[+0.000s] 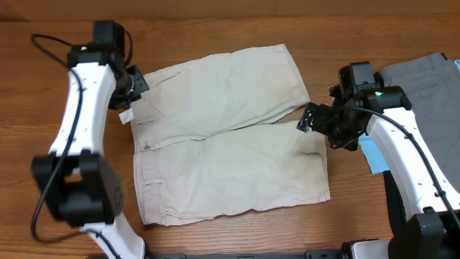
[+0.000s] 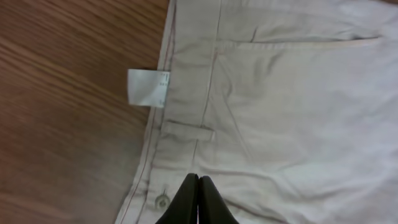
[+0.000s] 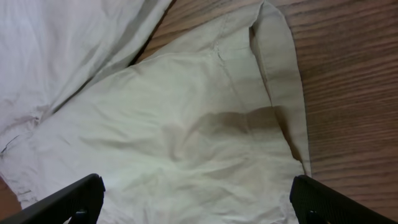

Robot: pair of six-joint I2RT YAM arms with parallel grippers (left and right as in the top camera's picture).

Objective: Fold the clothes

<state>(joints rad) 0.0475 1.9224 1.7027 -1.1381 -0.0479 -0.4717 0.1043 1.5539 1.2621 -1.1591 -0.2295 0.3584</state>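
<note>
The clothes are pale beige shorts [image 1: 230, 137] spread flat on the wooden table, waistband to the left and both legs pointing right. A small white label [image 2: 148, 87] sticks out from the waistband edge. My left gripper [image 1: 136, 85] hovers at the waistband's far corner. In the left wrist view its fingers [image 2: 198, 190] are pressed together with no cloth between them, beside a button [image 2: 163, 200]. My right gripper [image 1: 310, 119] is over the hem end of the near leg. Its fingers [image 3: 78, 196] stand wide apart above the fabric [image 3: 186, 143], holding nothing.
A grey garment [image 1: 428, 79] lies at the table's back right, beyond the right arm. A light-blue item [image 1: 374, 155] shows under that arm, with something black [image 1: 394, 205] beside it. Bare wood [image 1: 237, 29] surrounds the shorts.
</note>
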